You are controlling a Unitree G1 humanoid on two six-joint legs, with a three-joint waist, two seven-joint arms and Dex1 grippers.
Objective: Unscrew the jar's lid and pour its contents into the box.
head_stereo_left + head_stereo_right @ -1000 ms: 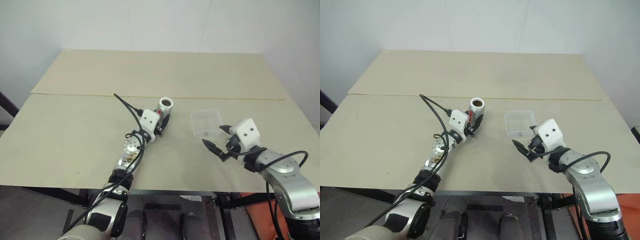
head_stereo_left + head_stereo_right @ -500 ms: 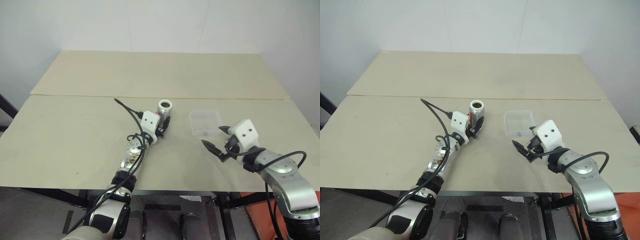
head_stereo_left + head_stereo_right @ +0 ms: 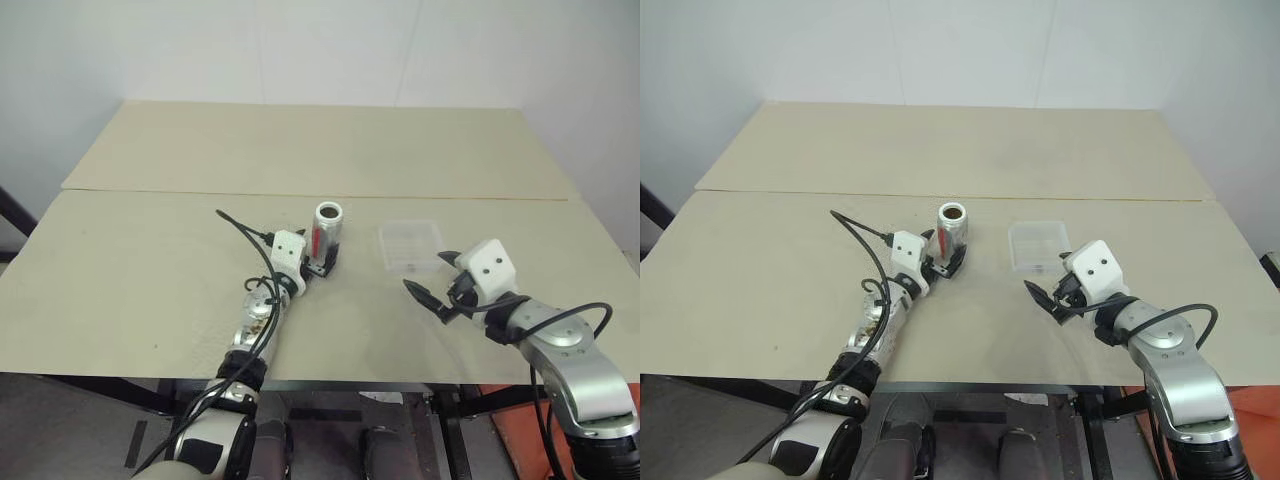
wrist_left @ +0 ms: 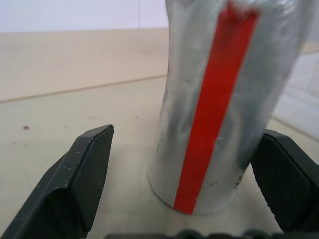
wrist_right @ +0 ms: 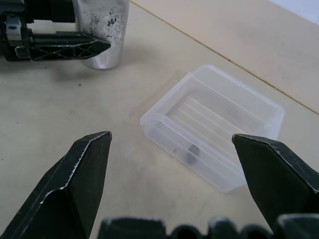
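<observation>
Silvery jar (image 3: 326, 231) upright on table (image 3: 150, 260), uncapped, between released left claw (image 3: 322, 262); right claw (image 3: 432, 278) spread near box (image 3: 410, 244).

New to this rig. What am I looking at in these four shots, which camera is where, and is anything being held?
It's a humanoid robot with two arms, each ending in a two-fingered black gripper. The two wide shots come from a stereo camera on its head, looking down over a beige table. The close-ups come from cameras on each wrist, looking along that arm's fingers.

On the table stand an open-topped jar with a red stripe and a shallow clear box.

The left gripper has its fingers open on either side of the upright jar, which stands on the table, so nothing is gripped. The right gripper is open near the box, holding nothing.
</observation>
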